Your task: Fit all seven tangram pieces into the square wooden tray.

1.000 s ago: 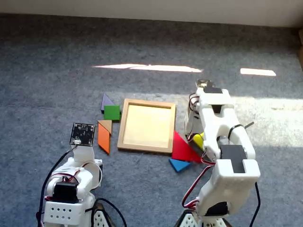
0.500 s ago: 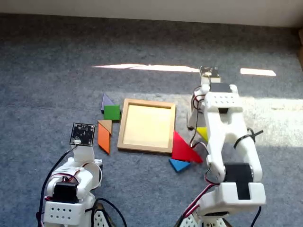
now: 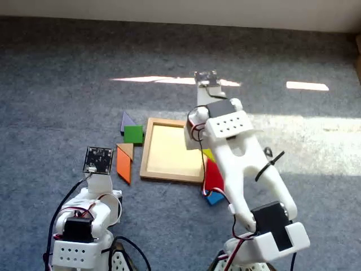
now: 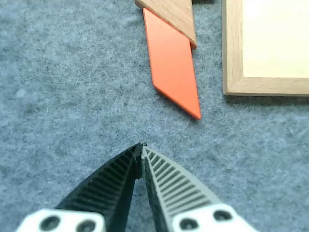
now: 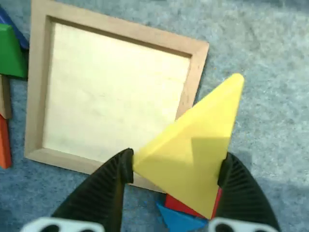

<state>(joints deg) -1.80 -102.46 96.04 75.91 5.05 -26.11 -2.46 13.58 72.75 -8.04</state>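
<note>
My right gripper (image 5: pixel 176 166) is shut on the yellow triangle (image 5: pixel 193 145), held in the air over the right rim of the square wooden tray (image 5: pixel 120 30). From above, a bit of the yellow triangle (image 3: pixel 209 154) peeks out under that arm at the tray (image 3: pixel 148 152) edge. The tray holds no pieces. The red triangle (image 3: pixel 214 176) and blue triangle (image 3: pixel 215 198) lie right of the tray. On its left lie the purple triangle (image 3: pixel 127 120), green square (image 3: pixel 133 134), wooden triangle (image 3: pixel 126 149) and orange parallelogram (image 3: pixel 124 165). My left gripper (image 4: pixel 141 147) is shut and empty, just short of the orange parallelogram (image 4: pixel 174 67).
Grey carpet covers the whole floor, with bright sunlight strips at the back and right. The left arm's base (image 3: pixel 82 237) sits at the near left, the right arm's base (image 3: pixel 265 243) at the near right. Open carpet lies behind the tray.
The right arm has lifted the yellow triangle off the carpet right of the tray and swung left, so it now hangs over the tray's right edge. The left arm has not moved.
</note>
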